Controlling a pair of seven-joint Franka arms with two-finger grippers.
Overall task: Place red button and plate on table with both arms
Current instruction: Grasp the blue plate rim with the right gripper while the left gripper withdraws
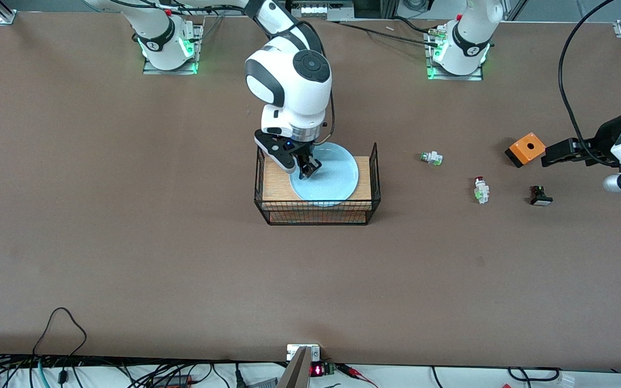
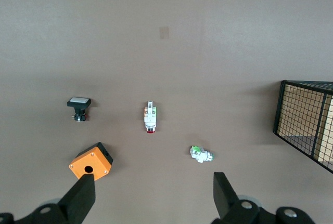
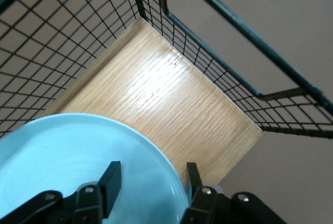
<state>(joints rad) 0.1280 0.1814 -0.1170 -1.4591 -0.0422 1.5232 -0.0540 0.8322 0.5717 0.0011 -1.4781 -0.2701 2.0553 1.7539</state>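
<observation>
Round glossy light-blue plate (image 1: 325, 173) lies on the wooden top of the black wire rack (image 1: 317, 211), mid-table. Rack's raised mesh sides flank the plate at both ends.

Right gripper (image 1: 308, 171) is down at the plate's edge toward the right arm's end of the rack. Right wrist view: fingers (image 3: 110, 180) parted, one over the plate's face, the other (image 3: 193, 178) outside the rim over bare wood; plate rim (image 3: 156, 154) between them. Contact cannot be made out. Mesh wall close alongside.

Tiny red button (image 1: 481, 189), white blocky body with dark red cap, lies on its side on the matte brown table (image 1: 127, 215), well apart from the rack, toward the left arm's end. Around it: similar white part with green cap (image 1: 431, 158), farther from the front camera; black-bodied button with pale cap (image 1: 540, 196) beside it; orange box with a round hole (image 1: 525, 149).

Left gripper (image 1: 550, 157) hovers high above the orange box, fingers (image 2: 83, 195) spread wide, holding nothing. Left wrist view: red button (image 2: 150, 118) lies clear of its neighbours.
</observation>
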